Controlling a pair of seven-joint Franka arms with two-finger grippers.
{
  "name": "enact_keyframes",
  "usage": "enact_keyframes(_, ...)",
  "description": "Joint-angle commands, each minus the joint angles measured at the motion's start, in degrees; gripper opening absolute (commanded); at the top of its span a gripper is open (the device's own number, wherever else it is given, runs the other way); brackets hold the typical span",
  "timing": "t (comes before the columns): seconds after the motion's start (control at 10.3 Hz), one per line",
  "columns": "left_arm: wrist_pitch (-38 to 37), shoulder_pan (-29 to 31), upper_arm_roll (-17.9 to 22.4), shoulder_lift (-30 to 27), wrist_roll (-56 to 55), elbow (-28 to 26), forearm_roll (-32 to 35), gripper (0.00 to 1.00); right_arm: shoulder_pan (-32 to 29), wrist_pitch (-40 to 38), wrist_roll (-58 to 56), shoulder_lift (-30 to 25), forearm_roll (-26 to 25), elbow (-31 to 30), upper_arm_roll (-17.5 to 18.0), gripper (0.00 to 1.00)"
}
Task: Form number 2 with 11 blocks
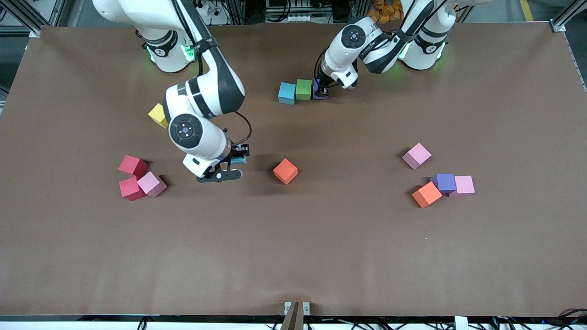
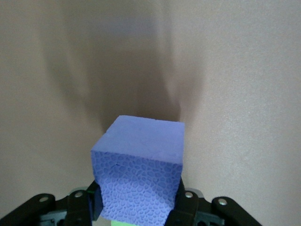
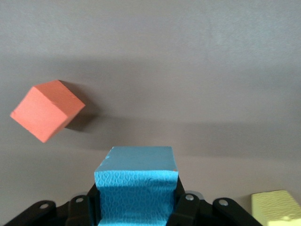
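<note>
In the front view, the left gripper point(image 1: 322, 87) is clamped on a purple cube point(image 1: 319, 93) that sits at the end of a short row with a green cube point(image 1: 303, 89) and a cyan cube point(image 1: 287, 93), close to the robots' bases. The right gripper point(image 1: 234, 161) grips a second cyan cube point(image 1: 239, 160) near the middle of the table point(image 1: 293, 256), beside a lone orange cube point(image 1: 285, 171). A yellow cube point(image 1: 158, 115) shows partly past the right arm. Toward the right arm's end lie two red cubes point(image 1: 132, 165) and a pink cube point(image 1: 152, 184), touching in a cluster. Toward the left arm's end lies a lone pink cube point(image 1: 417, 156); nearer the camera, an orange cube point(image 1: 427, 194), a blue cube point(image 1: 444, 182) and a pink cube point(image 1: 464, 185) huddle together.

In the left wrist view, the fingers point(image 2: 186, 207) pinch the purple cube point(image 2: 138, 160) from both sides, a sliver of green point(image 2: 123, 223) showing at its base.

In the right wrist view, the fingers point(image 3: 184, 209) squeeze the cyan cube point(image 3: 136, 181); the orange cube point(image 3: 47, 110) lies tilted nearby, and a yellow cube point(image 3: 275, 207) shows at the edge.
</note>
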Motion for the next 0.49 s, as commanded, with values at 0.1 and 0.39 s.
enact_keyframes(0.1,0.8,0.5,-0.2,0.9,2.4,0.1,-0.9,0.41,4.9,3.5,7.4,-1.2,0.8,-1.4,-0.7,0.17)
enact_keyframes(0.39,0.8,0.7,0.5,1.4,2.4,0.4,-1.0,0.42,6.5,5.5,10.9,-1.1,0.8,-1.5,-0.6,0.16)
